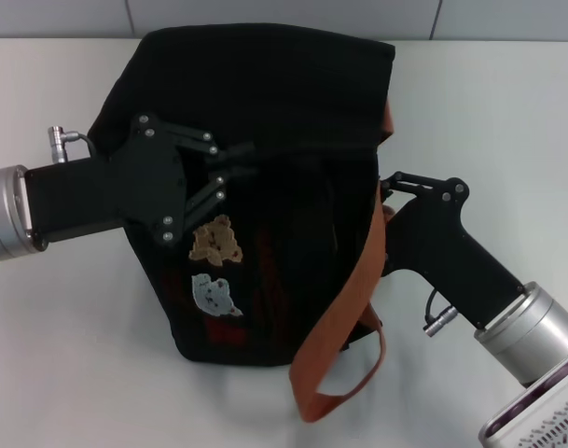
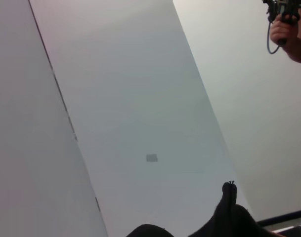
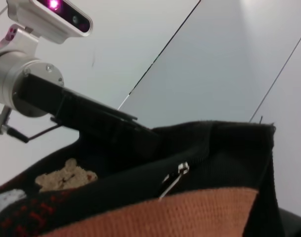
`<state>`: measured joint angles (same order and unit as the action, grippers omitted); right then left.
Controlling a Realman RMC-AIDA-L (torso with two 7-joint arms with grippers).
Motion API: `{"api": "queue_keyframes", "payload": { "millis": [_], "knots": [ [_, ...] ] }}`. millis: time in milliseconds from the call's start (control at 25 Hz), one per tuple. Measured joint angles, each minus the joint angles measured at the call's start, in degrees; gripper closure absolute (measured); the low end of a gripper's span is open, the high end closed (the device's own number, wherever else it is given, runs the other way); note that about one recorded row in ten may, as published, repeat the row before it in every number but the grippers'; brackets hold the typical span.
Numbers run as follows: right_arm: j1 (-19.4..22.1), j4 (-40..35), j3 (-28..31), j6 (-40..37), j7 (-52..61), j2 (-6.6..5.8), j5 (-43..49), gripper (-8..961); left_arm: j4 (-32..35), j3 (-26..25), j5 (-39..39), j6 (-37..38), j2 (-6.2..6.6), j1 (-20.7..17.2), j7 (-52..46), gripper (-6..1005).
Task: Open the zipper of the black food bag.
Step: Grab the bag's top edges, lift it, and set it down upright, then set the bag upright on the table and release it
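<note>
The black food bag stands mid-table, with a tan bear patch and a white patch on its side. An orange-brown strap hangs down its right side. My left gripper reaches in from the left, its fingers drawn together on the fabric at the bag's top. The zipper's silver pull tab lies free on the top edge, a short way beyond the left gripper. My right gripper is against the bag's right edge by the strap, its tips hidden.
The bag rests on a white table with a grey panelled wall behind it. The strap loop trails toward the front edge. A person's hand holding a dark device shows far off in the left wrist view.
</note>
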<state>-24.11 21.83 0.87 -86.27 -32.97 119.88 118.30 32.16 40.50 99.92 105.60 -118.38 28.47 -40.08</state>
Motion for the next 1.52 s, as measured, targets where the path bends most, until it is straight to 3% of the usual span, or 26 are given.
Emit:
{"api": "queue_keyframes", "payload": {
  "millis": [720,1240,1400,1520],
  "knots": [
    [3.8,-6.6,1.9,3.0,3.7,0.00,-0.6,957,-3.4,-15.6,-7.5,0.3,0.25,-6.0,1.0,804],
    [2.8,-7.5,7.3,2.2,11.0,-0.07,-0.6,949,-3.9,-17.2,-7.5,0.1,0.27,-6.5,1.0,792],
    [1.4,-7.6,9.0,1.6,16.8,-0.14,-0.6,891,-4.2,-17.3,-7.6,0.1,0.12,-6.4,1.5,788],
    [0.8,-8.2,12.9,1.0,24.4,-0.24,-0.6,847,-9.2,-20.6,-9.2,-1.5,0.08,-6.9,3.1,785]
  ]
}}
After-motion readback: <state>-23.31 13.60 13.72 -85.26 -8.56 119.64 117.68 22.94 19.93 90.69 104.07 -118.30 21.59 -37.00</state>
